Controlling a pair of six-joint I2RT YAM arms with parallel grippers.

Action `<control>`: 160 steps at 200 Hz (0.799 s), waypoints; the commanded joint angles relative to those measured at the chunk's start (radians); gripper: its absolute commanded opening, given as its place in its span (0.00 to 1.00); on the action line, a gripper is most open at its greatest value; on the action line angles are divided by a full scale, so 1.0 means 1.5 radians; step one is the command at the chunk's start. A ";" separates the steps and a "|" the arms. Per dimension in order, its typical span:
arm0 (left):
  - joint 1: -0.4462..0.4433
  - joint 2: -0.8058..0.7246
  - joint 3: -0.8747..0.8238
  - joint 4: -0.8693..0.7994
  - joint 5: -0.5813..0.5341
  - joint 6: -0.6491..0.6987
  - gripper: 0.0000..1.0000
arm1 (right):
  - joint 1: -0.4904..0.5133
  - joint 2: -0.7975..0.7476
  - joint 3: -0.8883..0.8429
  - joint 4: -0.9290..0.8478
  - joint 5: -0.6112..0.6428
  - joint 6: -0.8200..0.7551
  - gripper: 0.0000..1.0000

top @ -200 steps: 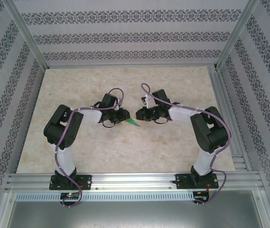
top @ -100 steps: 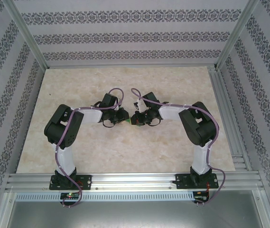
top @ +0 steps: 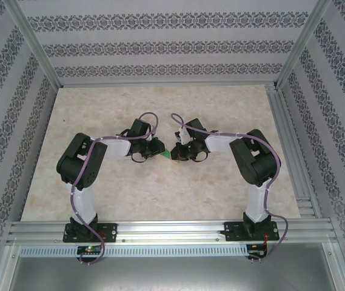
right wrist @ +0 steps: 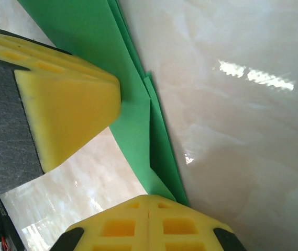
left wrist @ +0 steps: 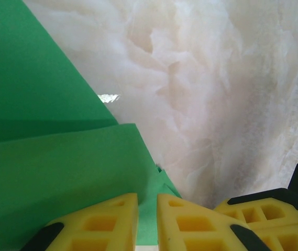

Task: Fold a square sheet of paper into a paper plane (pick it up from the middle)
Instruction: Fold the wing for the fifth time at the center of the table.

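The left gripper [left wrist: 147, 209] has its yellow fingers drawn nearly together, with only a slim slit between them; the green paper [left wrist: 44, 157] runs in under and between their tips, so this gripper is pressing on the paper; from the right wrist, one of its fingers [right wrist: 70, 99] lies flat against the sheet's face. The paper (folded, with layered edges and a crease showing) spreads ahead and to the left of those fingertips, with the marbled table [left wrist: 217, 104] beyond it to the right. The right gripper [right wrist: 149, 209] has its pads pressed tight together; the paper's narrow end slants down to its tips and passes behind them; whether it is nipped there I cannot tell. The two grippers meet tip to tip; the right one's fingers [left wrist: 258, 212] sit just beside the left one's, on their right; from overhead, a sliver of green shows between the two.
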 commanded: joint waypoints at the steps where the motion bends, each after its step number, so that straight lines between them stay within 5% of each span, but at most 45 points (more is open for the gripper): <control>1: -0.001 0.035 -0.001 -0.060 -0.045 0.011 0.19 | -0.009 0.010 -0.018 -0.009 0.023 -0.009 0.05; 108: 0.000 0.036 0.001 -0.071 -0.053 0.012 0.19 | -0.025 -0.033 -0.098 -0.046 0.053 -0.003 0.05; 160: 0.000 0.033 0.001 -0.069 -0.043 0.016 0.19 | -0.020 -0.146 -0.072 -0.034 0.053 0.014 0.07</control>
